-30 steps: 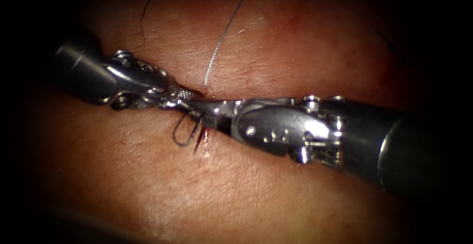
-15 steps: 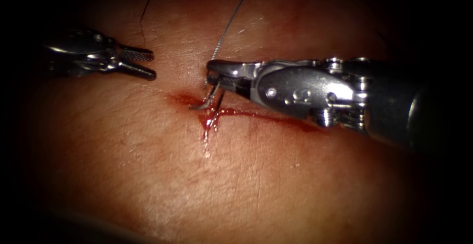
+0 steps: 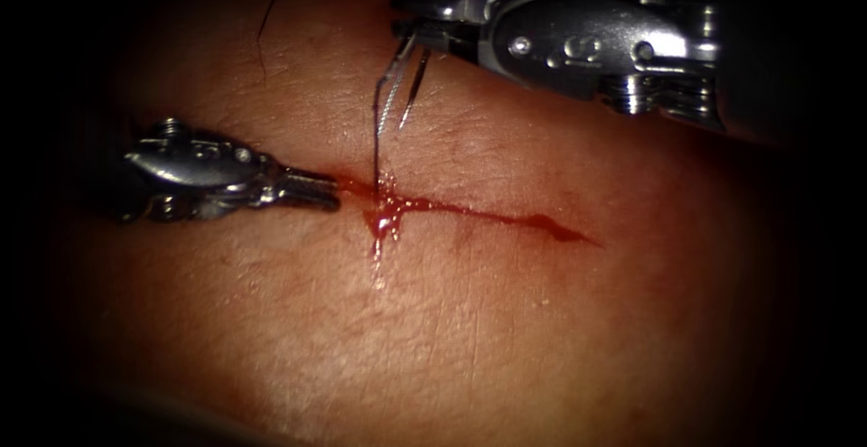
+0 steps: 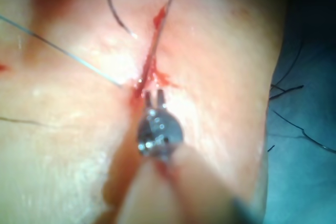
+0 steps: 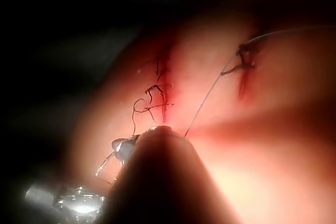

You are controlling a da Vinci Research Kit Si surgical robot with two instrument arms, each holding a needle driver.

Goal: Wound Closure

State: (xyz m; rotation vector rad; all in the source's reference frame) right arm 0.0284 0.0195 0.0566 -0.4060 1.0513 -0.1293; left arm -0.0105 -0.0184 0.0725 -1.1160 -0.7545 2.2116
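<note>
My right tool [image 3: 408,24] is high above the tissue [image 3: 470,339], jaws shut on the curved needle [image 3: 398,81]. The needle hangs free below them, out of the tissue; where along its curve it is held I cannot tell. Dark thread [image 3: 376,153] runs from it straight down into the cut [image 3: 488,216], where red fluid [image 3: 386,217] pools. My left tool [image 3: 318,190] rests at the cut's left end, jaws a little apart, holding nothing. The left wrist view shows its tips [image 4: 155,96] at the red cut, and the needle [image 4: 116,14] and thread [image 4: 63,51] beyond.
The right wrist view shows the right tool's shaft [image 5: 168,182], thread [image 5: 205,103] leading off it, and a stitched cut [image 5: 160,90] with short thread ends. A loose dark thread end [image 3: 265,23] lies on the tissue at the upper left.
The left tool let go of the needle, drew off to the left, then returned to the cut's left end. The right tool lifted the needle out of the tissue, pulling thread up.
</note>
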